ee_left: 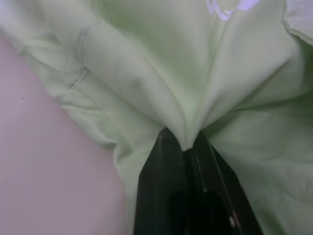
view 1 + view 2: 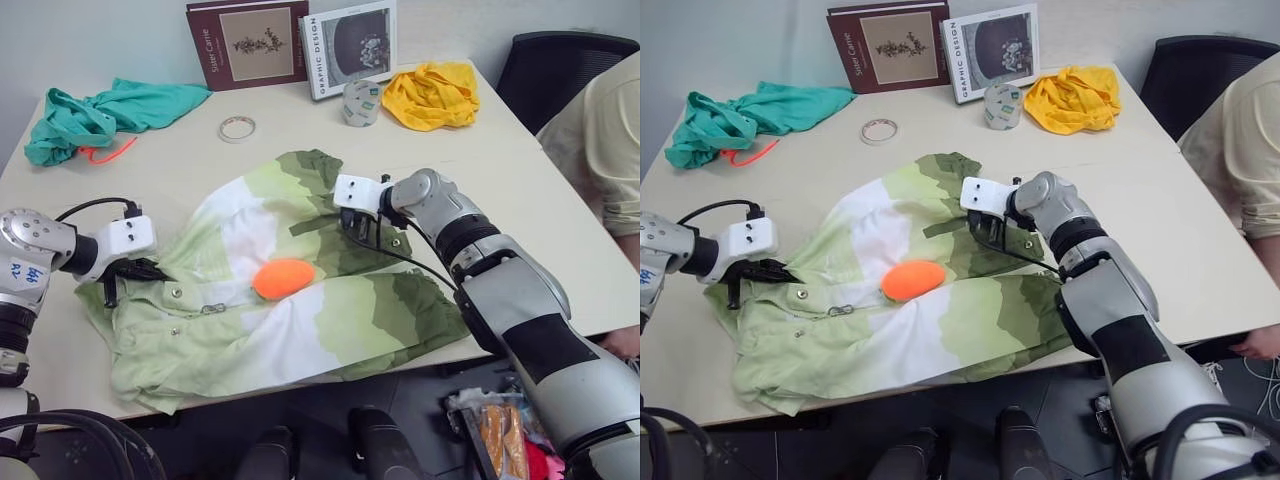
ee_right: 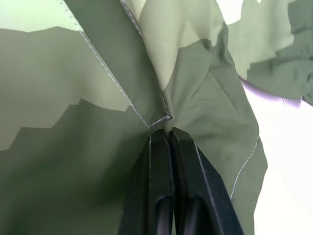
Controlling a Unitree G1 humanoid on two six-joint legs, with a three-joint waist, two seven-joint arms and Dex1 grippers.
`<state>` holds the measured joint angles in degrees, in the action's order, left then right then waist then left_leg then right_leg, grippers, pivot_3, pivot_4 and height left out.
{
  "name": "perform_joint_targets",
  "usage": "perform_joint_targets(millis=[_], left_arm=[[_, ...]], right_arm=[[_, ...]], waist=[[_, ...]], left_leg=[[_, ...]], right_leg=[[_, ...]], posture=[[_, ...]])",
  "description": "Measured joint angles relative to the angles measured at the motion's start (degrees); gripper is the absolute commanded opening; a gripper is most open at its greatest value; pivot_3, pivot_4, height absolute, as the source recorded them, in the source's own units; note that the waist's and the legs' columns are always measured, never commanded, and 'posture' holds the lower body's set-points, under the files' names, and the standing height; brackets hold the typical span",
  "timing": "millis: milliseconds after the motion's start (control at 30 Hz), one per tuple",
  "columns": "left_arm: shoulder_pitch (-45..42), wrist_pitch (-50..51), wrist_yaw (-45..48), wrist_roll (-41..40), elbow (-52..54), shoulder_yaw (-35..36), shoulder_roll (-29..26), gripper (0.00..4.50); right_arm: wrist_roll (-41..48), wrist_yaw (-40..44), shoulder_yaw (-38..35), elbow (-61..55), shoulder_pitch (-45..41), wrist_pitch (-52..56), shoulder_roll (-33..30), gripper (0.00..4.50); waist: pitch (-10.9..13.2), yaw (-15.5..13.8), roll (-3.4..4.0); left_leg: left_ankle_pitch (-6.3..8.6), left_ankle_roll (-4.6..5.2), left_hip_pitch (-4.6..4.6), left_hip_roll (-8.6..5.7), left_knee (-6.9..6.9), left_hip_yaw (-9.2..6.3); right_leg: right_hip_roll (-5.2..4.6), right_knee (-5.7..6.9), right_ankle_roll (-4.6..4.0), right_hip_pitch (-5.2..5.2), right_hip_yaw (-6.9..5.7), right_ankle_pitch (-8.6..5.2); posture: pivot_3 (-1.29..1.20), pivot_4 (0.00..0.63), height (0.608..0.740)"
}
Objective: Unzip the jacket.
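While both pinch fabric, jacket (image 2: 300,320) lies between left end effector (image 1: 185,142) and right end effector (image 3: 167,128).

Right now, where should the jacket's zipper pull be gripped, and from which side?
Grip the small metal pull lying on the jacket just left of the orange piece. It lies flat and exposed, so come from above. Both grippers, left and right, are pinching fabric elsewhere.
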<state>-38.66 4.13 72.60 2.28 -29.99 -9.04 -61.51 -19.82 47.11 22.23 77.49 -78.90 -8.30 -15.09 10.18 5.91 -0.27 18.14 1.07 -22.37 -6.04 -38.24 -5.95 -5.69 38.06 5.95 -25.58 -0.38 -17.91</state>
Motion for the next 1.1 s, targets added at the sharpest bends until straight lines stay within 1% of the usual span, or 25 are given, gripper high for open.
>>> perform_joint_targets(millis=[100,200,267,367,433,533,633,733,767,800,867,933,967,1033,1067,1100], left_arm=[[-0.71,-1.52,-0.79,0.87,-1.11,-0.09,0.37,0.02],[-3.94,-5.94,-3.41,3.26,-5.19,-0.77,2.66,0.02],[-7.10,-9.63,-5.75,4.80,-9.18,-1.32,5.09,0.02],[-13.43,-15.50,-11.52,6.96,-16.20,-2.32,9.77,0.02],[-17.75,-19.35,-15.73,8.64,-21.81,-3.02,12.97,0.02],[-20.72,-23.57,-17.76,9.59,-26.34,-3.38,16.10,0.02],[-21.42,-26.12,-18.09,10.64,-29.89,-3.93,18.08,0.02],[-21.45,-27.25,-17.60,11.60,-31.88,-4.41,18.48,0.02],[-21.52,-27.19,-17.16,11.60,-32.28,-4.37,18.47,0.48],[-21.71,-27.02,-16.43,11.54,-32.87,-4.23,18.45,0.68],[-21.85,-26.92,-15.26,11.41,-33.59,-3.58,18.34,1.28],[-21.87,-27.24,-14.94,11.40,-33.73,-3.14,17.60,1.92],[-22.06,-27.26,-14.92,11.30,-33.75,-2.66,17.31,2.28],[-23.17,-26.60,-14.00,10.13,-33.73,-1.16,16.58,2.88],[-23.96,-25.55,-12.39,8.66,-33.52,0.06,16.17,3.14],[-24.55,-24.68,-10.89,7.36,-33.14,1.07,15.71,3.14]], right_arm=[[-0.05,-0.23,-0.81,-0.28,0.55,0.93,-0.45,0.00],[-2.31,-4.33,-0.01,-0.48,0.83,2.26,-2.71,0.00],[-4.52,-7.85,1.10,-0.62,1.21,3.16,-5.32,0.00],[-6.06,-10.42,1.65,-1.10,1.71,3.65,-9.09,0.00],[-6.20,-10.93,1.67,-2.42,2.86,3.46,-11.65,0.00],[-6.06,-10.93,1.31,-3.32,4.63,3.51,-13.86,0.00],[-4.36,-10.12,-0.82,-4.50,6.47,3.65,-14.71,0.00],[-1.81,-7.25,-3.64,-7.38,7.79,4.07,-15.38,0.00],[-0.77,-5.70,-4.75,-9.07,8.36,4.86,-15.66,0.41],[0.04,-4.15,-5.29,-11.22,8.91,5.56,-16.10,0.62],[1.37,-1.80,-6.73,-15.49,9.86,7.06,-16.97,1.25],[2.84,0.77,-7.73,-21.40,11.12,8.91,-18.43,1.93],[3.74,2.09,-8.67,-25.05,12.15,10.20,-19.18,2.35],[5.84,4.65,-9.99,-32.49,13.99,13.70,-20.32,2.98],[7.21,6.26,-11.05,-37.20,15.34,16.33,-20.57,3.27],[8.48,7.49,-11.42,-40.50,16.22,18.22,-20.57,3.27]], waist=[[0.00,-0.06,0.00],[-0.01,-0.93,-0.01],[-0.01,-1.63,-0.01],[-0.01,-2.73,-0.01],[-0.02,-2.91,-0.03],[-0.02,-2.71,-0.03],[-0.02,-2.33,-0.03],[-0.02,-1.63,-0.04],[-0.02,-1.44,-0.04],[-0.02,-1.30,-0.04],[-0.02,-1.16,-0.03],[-0.02,-1.17,-0.04],[-0.02,-1.22,-0.04],[-0.04,-1.30,-0.06],[-0.04,-1.30,-0.08],[-0.04,-1.32,-0.07]], left_leg=[[0.00,0.00,0.00,-0.01,-0.03,-0.01],[-0.01,0.02,0.00,-0.08,-0.14,-0.03],[-0.04,0.09,-0.04,-0.22,-0.27,-0.07],[0.00,0.19,-0.16,-0.30,-0.57,-0.06],[0.02,0.21,-0.19,-0.33,-0.73,-0.04],[0.03,0.23,-0.18,-0.31,-0.74,0.03],[0.04,0.22,-0.18,-0.28,-0.68,0.05],[0.05,0.20,-0.17,-0.25,-0.65,0.04],[0.05,0.20,-0.18,-0.25,-0.65,0.04],[0.05,0.20,-0.19,-0.25,-0.65,0.04],[0.05,0.20,-0.19,-0.25,-0.66,0.04],[0.05,0.20,-0.29,-0.25,-0.70,0.04],[0.05,0.20,-0.35,-0.26,-0.71,0.03],[0.06,0.20,-0.82,-0.27,-0.94,0.00],[0.06,0.20,-1.01,-0.30,-1.01,-0.01],[0.06,0.20,-1.02,-0.31,-1.02,0.01]], right_leg=[[0.00,0.03,0.00,0.01,0.00,0.00],[-0.01,0.06,0.00,0.03,0.00,0.00],[-0.01,0.15,0.00,0.04,-0.01,0.00],[-0.03,0.24,0.00,0.04,-0.01,0.00],[-0.10,0.27,0.01,0.04,-0.01,0.01],[-0.27,0.29,0.01,0.00,0.01,0.01],[-0.27,0.27,0.01,-0.11,0.03,0.01],[-0.25,0.26,0.02,-0.16,0.03,0.01],[-0.25,0.26,0.01,-0.18,0.04,0.01],[-0.26,0.26,0.02,-0.18,0.04,0.01],[-0.26,0.26,0.01,-0.19,0.04,0.01],[-0.27,0.28,0.01,-0.30,0.04,0.01],[-0.27,0.29,0.02,-0.34,0.04,0.01],[-0.28,0.47,0.02,-0.75,0.03,0.01],[-0.33,0.59,0.02,-0.96,0.03,0.01],[-0.35,0.63,0.02,-0.98,0.01,0.01]], posture=[[0.00,0.150,0.740],[0.00,0.150,0.740],[0.00,0.150,0.740],[0.00,0.150,0.740],[0.00,0.150,0.740],[0.00,0.150,0.740],[0.00,0.150,0.740],[0.00,0.150,0.740],[0.00,0.150,0.740],[0.00,0.150,0.740],[0.00,0.150,0.740],[0.00,0.150,0.740],[0.00,0.150,0.740],[0.00,0.150,0.740],[0.00,0.150,0.740],[0.00,0.150,0.740]])
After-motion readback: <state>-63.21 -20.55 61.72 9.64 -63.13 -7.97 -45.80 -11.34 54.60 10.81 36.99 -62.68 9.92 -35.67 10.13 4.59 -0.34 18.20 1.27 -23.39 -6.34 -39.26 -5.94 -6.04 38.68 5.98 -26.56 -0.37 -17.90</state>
